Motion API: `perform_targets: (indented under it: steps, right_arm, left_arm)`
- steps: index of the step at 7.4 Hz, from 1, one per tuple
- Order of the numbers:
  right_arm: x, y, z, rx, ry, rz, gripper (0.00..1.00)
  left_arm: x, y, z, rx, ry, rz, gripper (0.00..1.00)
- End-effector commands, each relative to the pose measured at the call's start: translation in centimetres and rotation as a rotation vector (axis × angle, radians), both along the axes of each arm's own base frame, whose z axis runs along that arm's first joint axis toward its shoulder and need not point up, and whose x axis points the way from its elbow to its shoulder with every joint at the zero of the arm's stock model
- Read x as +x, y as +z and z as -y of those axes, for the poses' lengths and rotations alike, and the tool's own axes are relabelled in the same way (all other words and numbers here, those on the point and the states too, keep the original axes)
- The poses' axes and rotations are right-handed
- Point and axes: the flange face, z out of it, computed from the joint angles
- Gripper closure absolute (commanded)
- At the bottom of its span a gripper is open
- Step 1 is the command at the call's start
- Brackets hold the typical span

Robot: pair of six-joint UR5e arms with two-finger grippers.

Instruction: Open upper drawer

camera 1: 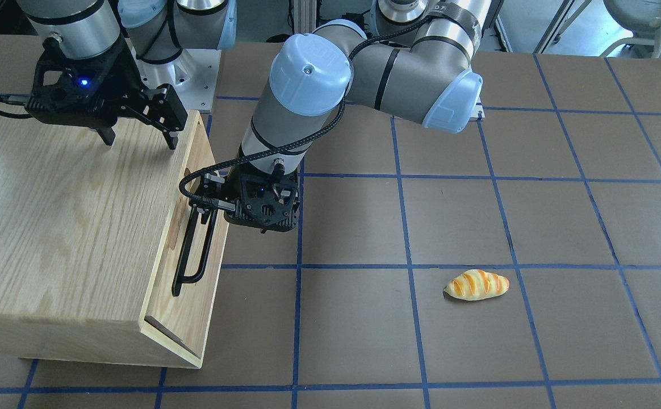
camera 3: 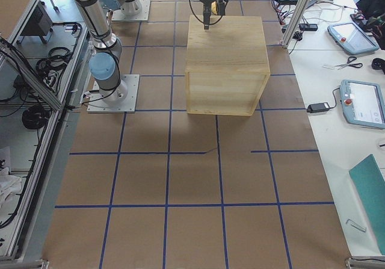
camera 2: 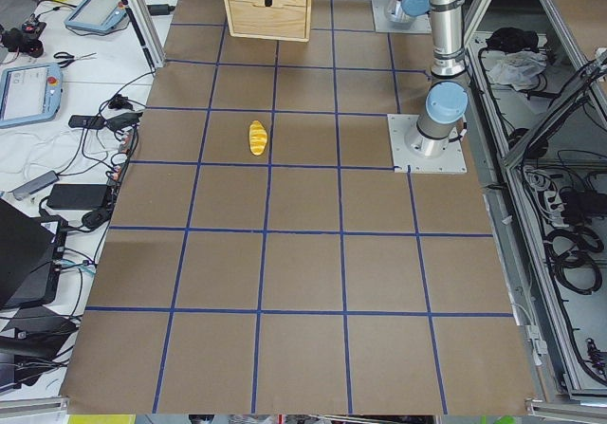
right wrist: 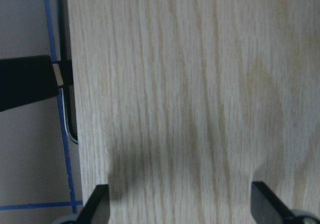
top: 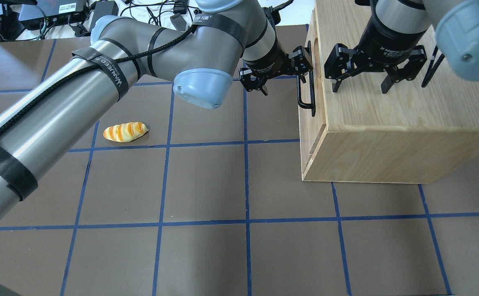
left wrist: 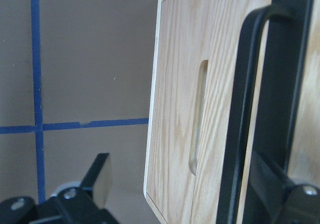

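Note:
The upper drawer's pale-wood front (camera 1: 191, 309) faces the open table, with its black bar handle (camera 1: 189, 250) (top: 306, 96) (left wrist: 245, 108) standing off it. The front lies close to the cabinet body. My left gripper (top: 284, 80) (camera 1: 208, 199) is open at the handle. One finger (left wrist: 290, 194) sits against the bar on the panel side; the other (left wrist: 100, 181) hangs over the table. My right gripper (top: 360, 88) (camera 1: 138, 139) (right wrist: 182, 204) is open and empty, fingertips pointing down at the cabinet top (right wrist: 190, 108).
The large oak-grain cabinet (top: 387, 123) (camera 3: 227, 46) stands on the robot's right side of the table. A toy bread roll (camera 1: 476, 284) (top: 125, 131) lies on the brown mat on the left side. Blue tape lines grid the mat.

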Motion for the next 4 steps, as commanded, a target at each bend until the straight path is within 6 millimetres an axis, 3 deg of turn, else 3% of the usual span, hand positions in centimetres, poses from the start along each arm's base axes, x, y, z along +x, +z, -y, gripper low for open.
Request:
perform_targets:
  steps: [1,4]
  right_arm:
    - [0.01,0.0,0.0,0.0,0.0,0.001,0.0]
    - [-0.01,0.0,0.0,0.0,0.0,-0.001,0.0]
  left_arm:
    - [-0.04,-0.02,-0.03,0.004,0.007,-0.001,0.0]
    - [-0.08,-0.98,0.29,0.012,0.006,0.013,0.0]
